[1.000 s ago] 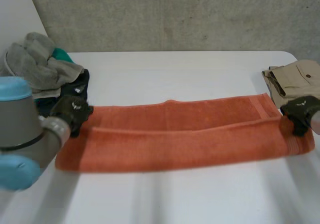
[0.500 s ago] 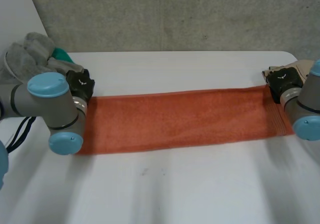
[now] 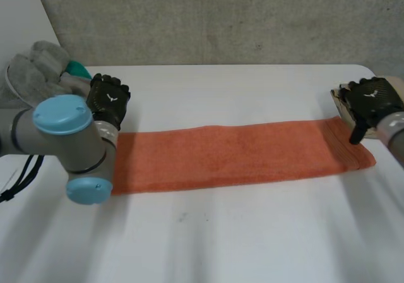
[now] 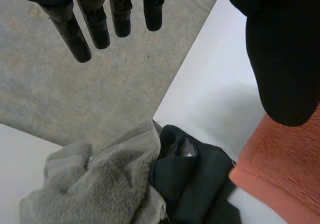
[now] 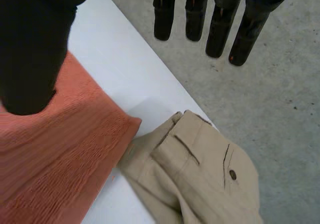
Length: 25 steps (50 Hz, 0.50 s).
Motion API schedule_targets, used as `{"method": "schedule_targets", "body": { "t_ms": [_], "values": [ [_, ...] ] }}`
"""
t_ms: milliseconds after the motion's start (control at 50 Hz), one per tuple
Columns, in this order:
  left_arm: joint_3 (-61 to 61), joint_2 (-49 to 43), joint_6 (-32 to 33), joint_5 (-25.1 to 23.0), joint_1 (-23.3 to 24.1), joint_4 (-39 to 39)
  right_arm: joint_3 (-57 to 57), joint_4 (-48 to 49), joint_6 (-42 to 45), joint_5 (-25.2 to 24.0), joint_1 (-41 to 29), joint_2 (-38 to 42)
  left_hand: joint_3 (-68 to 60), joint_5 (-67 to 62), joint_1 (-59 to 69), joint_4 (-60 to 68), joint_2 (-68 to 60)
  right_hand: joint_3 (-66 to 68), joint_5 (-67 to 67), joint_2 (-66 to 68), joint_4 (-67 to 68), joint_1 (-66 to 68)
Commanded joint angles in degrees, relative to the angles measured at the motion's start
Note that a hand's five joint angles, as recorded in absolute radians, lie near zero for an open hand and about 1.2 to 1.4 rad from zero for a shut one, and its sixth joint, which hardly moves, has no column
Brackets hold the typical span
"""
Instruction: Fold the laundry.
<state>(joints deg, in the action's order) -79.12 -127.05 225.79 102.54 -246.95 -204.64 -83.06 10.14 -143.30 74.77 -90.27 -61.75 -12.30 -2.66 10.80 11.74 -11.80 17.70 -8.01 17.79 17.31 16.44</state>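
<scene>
Orange terry towel (image 3: 240, 158) lies flat as a long narrow strip across the white table (image 3: 221, 245), running 9 to 3 o'clock. It reads as folded lengthwise: the edge is thick and rounded in the left wrist view, though I can't confirm the layer count.

Left hand (image 3: 108, 100) hovers off the strip's 9 o'clock end, fingers straight, thumb apart, holding nothing. Right hand (image 3: 371, 98) is at the 3 o'clock end, fingers likewise extended and empty.

My read of what's left:
- Crosswise folds on the towel.
- The unfolded heap at 10 o'clock: grey fleecy cloth (image 4: 100, 184) and dark garment (image 4: 195, 179).

Beige khaki trousers (image 5: 200, 169) sit at 3 o'clock, just beside the towel's end.
</scene>
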Motion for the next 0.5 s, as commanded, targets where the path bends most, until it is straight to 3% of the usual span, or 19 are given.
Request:
{"method": "schedule_targets", "body": {
  "t_ms": [20, 140, 460, 480, 500],
  "values": [
    [-9.1, 6.6, -5.3, -0.3, -0.1, 0.1, -8.6, -0.4, 1.0, -12.4, 8.4, -3.9, 2.3, 2.7, -0.8, -1.7, 1.8, 11.4, -11.1, 11.3, 11.8, 12.6],
    [-11.7, 7.7, -10.0, -1.7, 0.2, 0.0, -10.0, 0.3, 2.0, -16.4, 10.6, -0.7, 2.3, 2.7, -0.8, -1.7, 1.8, 17.1, -16.8, 17.0, 17.5, 18.4],
    [-12.1, 7.3, -10.8, -2.3, 0.2, 0.0, -5.3, 0.5, 9.5, -15.8, 10.5, 9.5, 2.3, 2.6, -0.8, -1.7, 1.8, 27.9, -27.6, 27.8, 28.3, 29.1],
    [-12.1, 7.3, -10.8, -2.3, 0.2, 0.0, -5.1, 0.5, 9.6, -15.7, 10.5, 9.9, 2.3, 2.6, -0.8, -1.7, 1.8, 31.4, -31.1, 31.3, 31.8, 32.6],
    [-12.1, 7.3, -10.9, -2.3, 0.2, 0.0, -4.6, 0.5, 9.5, -15.6, 10.6, 10.7, 2.3, 2.6, -0.8, -1.7, 1.8, 44.6, -44.3, 44.5, 45.0, 45.8]
  ]
}}
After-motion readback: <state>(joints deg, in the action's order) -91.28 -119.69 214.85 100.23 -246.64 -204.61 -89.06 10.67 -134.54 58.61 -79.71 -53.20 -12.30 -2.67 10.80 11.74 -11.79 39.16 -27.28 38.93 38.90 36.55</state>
